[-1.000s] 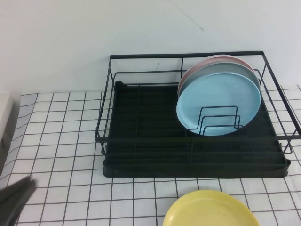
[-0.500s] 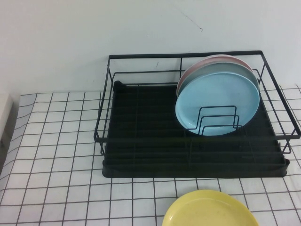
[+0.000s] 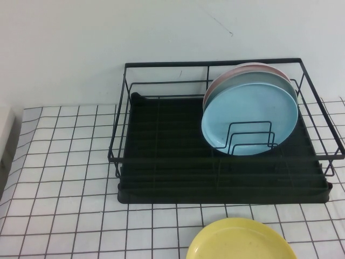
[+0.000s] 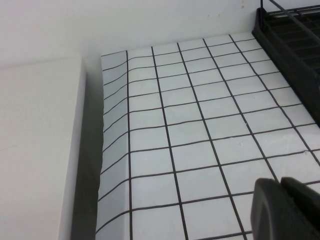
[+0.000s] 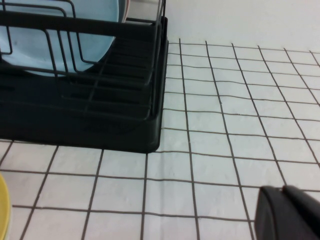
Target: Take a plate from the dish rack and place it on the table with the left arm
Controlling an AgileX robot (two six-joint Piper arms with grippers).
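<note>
The yellow plate (image 3: 240, 243) lies flat on the gridded table (image 3: 64, 162) at the front edge, just in front of the black dish rack (image 3: 215, 162); a sliver of it shows in the right wrist view (image 5: 2, 210). Neither arm shows in the high view. My left gripper (image 4: 280, 182) is shut and empty above the table's left part, away from the rack's corner (image 4: 290, 35). My right gripper (image 5: 282, 190) is shut and empty above the table to the right of the rack (image 5: 100, 100).
A light-blue plate (image 3: 250, 118) stands upright in the rack's right part, with a mint-green plate and a pink plate behind it. A white block (image 4: 35, 150) borders the table's left edge. A white wall stands behind the rack.
One second ago the left gripper showed at the high view's lower left corner; it has since withdrawn out of that view. The yellow plate lies in the same place.
</note>
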